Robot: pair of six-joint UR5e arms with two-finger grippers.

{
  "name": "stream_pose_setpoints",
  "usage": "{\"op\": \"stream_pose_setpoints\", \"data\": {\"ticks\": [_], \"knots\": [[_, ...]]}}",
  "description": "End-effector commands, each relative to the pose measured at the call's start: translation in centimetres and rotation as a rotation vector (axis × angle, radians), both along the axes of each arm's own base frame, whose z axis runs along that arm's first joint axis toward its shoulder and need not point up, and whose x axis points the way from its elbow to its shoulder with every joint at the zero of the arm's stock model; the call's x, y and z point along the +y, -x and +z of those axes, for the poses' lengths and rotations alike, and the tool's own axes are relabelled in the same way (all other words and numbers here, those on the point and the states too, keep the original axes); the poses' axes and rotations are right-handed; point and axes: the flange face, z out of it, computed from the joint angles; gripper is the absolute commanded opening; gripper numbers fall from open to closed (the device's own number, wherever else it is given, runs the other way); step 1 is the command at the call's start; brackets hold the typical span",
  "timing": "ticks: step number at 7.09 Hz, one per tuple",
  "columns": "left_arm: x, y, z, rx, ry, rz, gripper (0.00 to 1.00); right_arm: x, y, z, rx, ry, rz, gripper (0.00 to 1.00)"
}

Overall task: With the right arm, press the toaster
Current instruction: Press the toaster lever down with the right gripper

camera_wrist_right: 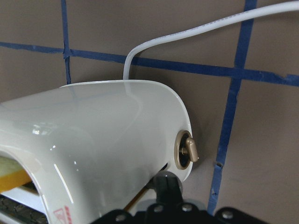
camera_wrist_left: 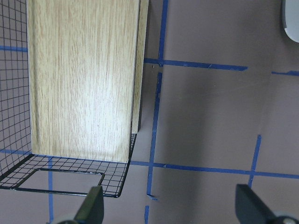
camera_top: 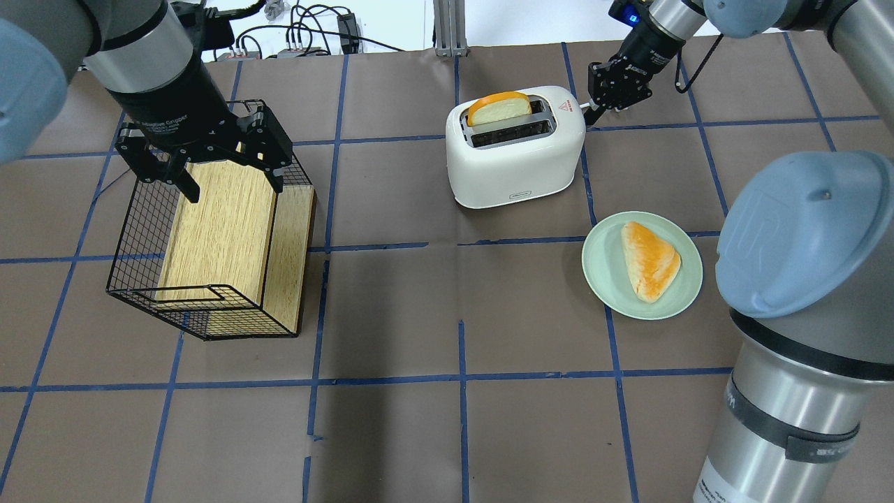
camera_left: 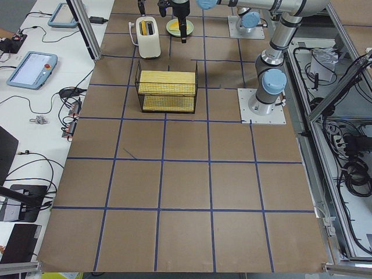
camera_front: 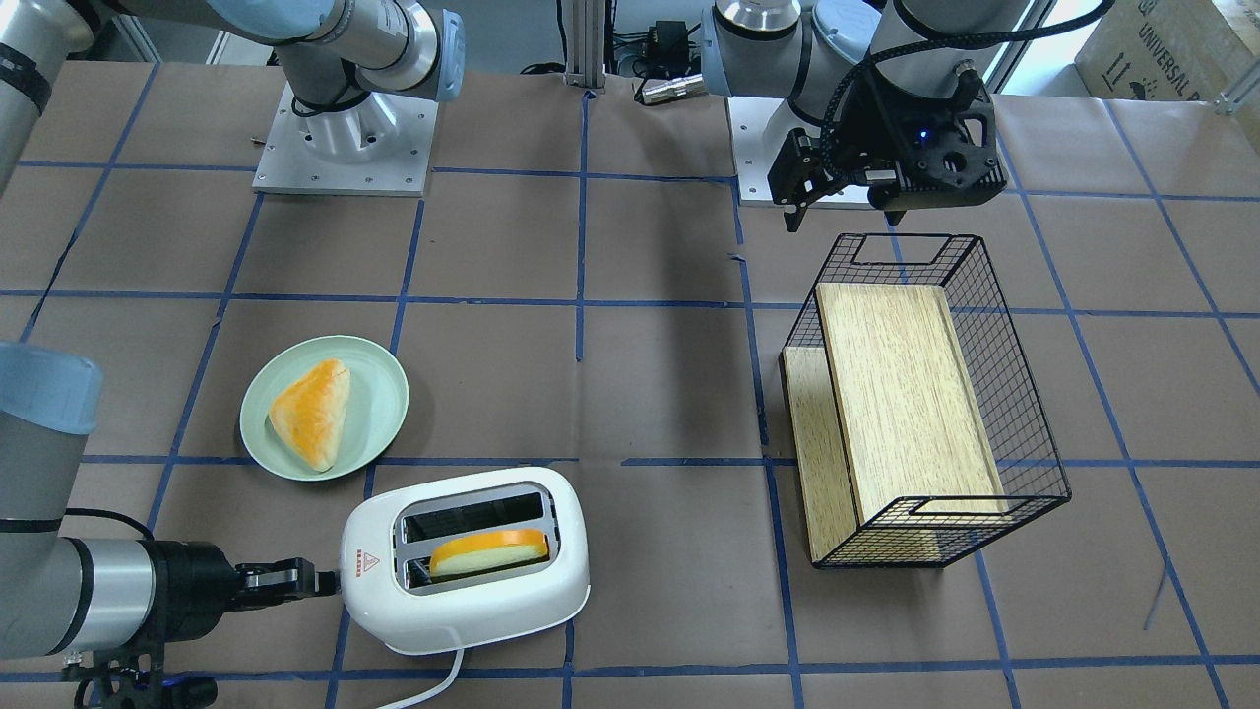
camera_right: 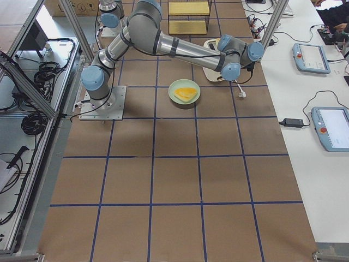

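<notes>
The right gripper (camera_front: pixel 330 583), fingers drawn together and holding nothing, is up against the end of the white toaster (camera_front: pixel 463 561). The toaster stands on the table (camera_top: pixel 447 314) on the side far from the robot's bases. A slice of bread (camera_top: pixel 499 108) sticks up from one slot, and a small knob (camera_wrist_right: pixel 189 150) and a white cord (camera_wrist_right: pixel 187 35) show at the toaster's end. Just beside the toaster, on the robot's side, a pale green plate (camera_top: pixel 601 279) carries a golden pastry (camera_top: pixel 651 260). Well apart from the toaster, toward the robot's left, the left gripper (camera_top: pixel 234 185) hangs spread wide and empty above a black wire basket (camera_top: pixel 140 279) with light wood panels inside. Brown paper crossed by a grid of blue tape covers the table. Beyond the toaster, the side views show white benches with control tablets (camera_right: pixel 311 57), loose cables and aluminium frame posts.
</notes>
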Motion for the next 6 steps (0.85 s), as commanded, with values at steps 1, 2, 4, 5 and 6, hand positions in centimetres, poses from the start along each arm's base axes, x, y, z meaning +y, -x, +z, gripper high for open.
{"op": "stream_pose_setpoints", "data": {"ticks": [1, 2, 4, 5, 6], "knots": [[0.0, 0.0, 0.1, 0.0, 0.0, 0.0, 1.0, -0.4, 0.1, -1.0, -0.001, -0.001, 0.002, 0.07], [0.0, 0.0, 0.0, 0.0, -0.001, 0.0, 1.0, -0.5, 0.1, -1.2, 0.001, 0.009, 0.0, 0.07], [0.0, 0.0, 0.0, 0.0, -0.001, 0.0, 1.0, -0.7, 0.1, -1.9, 0.001, 0.006, 0.0, 0.07], [0.0, 0.0, 0.0, 0.0, -0.001, 0.0, 1.0, -0.8, 0.1, -2.0, 0.002, 0.014, 0.0, 0.07], [0.0, 0.0, 0.0, 0.0, -0.001, 0.0, 1.0, -0.8, 0.1, -2.2, 0.002, 0.012, 0.0, 0.07]]}}
